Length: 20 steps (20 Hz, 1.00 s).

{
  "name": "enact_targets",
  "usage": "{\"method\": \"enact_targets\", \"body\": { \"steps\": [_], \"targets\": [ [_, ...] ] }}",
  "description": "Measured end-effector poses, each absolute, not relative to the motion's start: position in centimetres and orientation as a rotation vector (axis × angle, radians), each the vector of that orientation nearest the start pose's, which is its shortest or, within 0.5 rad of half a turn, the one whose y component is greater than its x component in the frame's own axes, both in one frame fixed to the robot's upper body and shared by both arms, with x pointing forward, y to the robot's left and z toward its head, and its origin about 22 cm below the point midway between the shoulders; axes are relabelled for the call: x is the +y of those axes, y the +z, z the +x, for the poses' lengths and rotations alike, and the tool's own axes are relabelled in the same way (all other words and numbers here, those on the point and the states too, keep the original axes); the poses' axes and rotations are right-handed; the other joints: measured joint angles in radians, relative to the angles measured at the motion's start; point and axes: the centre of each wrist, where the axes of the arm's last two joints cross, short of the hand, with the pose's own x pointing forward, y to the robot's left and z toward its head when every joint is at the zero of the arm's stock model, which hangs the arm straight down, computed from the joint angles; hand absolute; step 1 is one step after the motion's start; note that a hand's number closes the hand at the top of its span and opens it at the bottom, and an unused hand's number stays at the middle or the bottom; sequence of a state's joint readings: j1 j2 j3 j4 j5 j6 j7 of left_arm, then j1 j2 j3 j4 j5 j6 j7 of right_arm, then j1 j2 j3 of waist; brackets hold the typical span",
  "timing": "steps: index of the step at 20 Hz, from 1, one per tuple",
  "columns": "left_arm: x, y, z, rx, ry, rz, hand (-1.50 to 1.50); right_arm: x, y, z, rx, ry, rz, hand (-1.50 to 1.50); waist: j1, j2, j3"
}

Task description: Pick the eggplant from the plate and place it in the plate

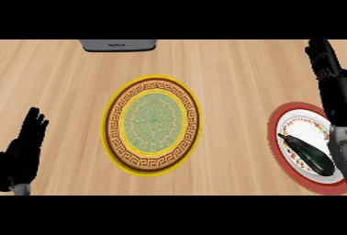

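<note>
Judging progress first: nothing of the task looks done yet. The eggplant [308, 153] lies on the red-rimmed plate [277, 137] at about 3 to 4 o'clock of the table [61, 73], untouched by any fingers as far as the view shows. Pick, carry and set-down all appear to remain.

Left to right across the table:

- Left hand [25, 147], at 8 o'clock near the view's edge. Fingers straight, pointing up, holding nothing. Resting.
- Grey box [119, 45] at about 11 o'clock, cut off by the far edge; only its near side shows.
- Yellow-rimmed plate [152, 124] at centre, brown patterned band, green middle. Nothing lies on it. By my reading this is the target.
- Red-rimmed plate at 3 to 4 o'clock, white floral inner face, partly cut by the right edge. The eggplant lies aslant on it, stem end toward 10 o'clock, dark body running toward 4 o'clock.
- Right hand [324, 57], at 2 o'clock, fingers straight and pointing up, nothing in them. Its forearm passes over the red-rimmed plate's right side and hides part of it. The hand sits beyond the eggplant, not on it.

Count: plates, two. Eggplant, one. Grey box, one. Hands, two, both open-fingered.

Left to do: close the right hand round the eggplant, lift, cross toward 9 o'clock, set down on the yellow-rimmed plate.
</note>
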<state>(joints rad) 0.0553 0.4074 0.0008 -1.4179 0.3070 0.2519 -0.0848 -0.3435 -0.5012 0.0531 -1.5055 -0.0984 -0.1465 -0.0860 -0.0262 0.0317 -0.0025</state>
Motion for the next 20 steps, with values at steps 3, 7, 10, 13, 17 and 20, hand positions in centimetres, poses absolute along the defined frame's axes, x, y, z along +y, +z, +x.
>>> {"method": "enact_targets", "body": {
  "steps": [3, 7, 10, 13, 17, 20],
  "targets": [
    [33.3, 0.5, 23.7, -1.513, 0.075, 0.326, 0.0, -27.8, 10.4, 31.1, -1.877, 0.348, -0.058, 1.5, 0.01, -0.015, 0.004],
    [31.7, 3.8, 26.1, -1.664, -0.059, 0.259, 0.0, -23.8, 9.3, 30.6, -1.785, 0.556, 0.324, 1.5, 0.029, -0.022, 0.008],
    [30.8, 5.8, 27.3, -1.715, -0.132, 0.216, 0.0, -24.2, 7.7, 29.1, -1.661, 0.85, 0.363, 1.5, 0.015, -0.027, 0.006],
    [29.9, 7.6, 28.1, -1.741, -0.173, 0.186, 0.0, -25.8, 3.5, 26.9, -1.511, 0.761, 0.503, -1.5, 0.007, -0.028, 0.006],
    [29.6, 8.5, 28.6, -1.749, -0.201, 0.17, 0.0, -29.1, 0.4, 24.8, -1.443, 0.534, 0.641, -1.5, 0.006, -0.028, 0.005],
    [29.1, 9.3, 29.0, -1.751, -0.213, 0.157, 0.0, -32.3, 0.3, 24.0, -1.448, 0.419, 0.682, -1.5, 0.011, -0.03, 0.004]
  ]
}}
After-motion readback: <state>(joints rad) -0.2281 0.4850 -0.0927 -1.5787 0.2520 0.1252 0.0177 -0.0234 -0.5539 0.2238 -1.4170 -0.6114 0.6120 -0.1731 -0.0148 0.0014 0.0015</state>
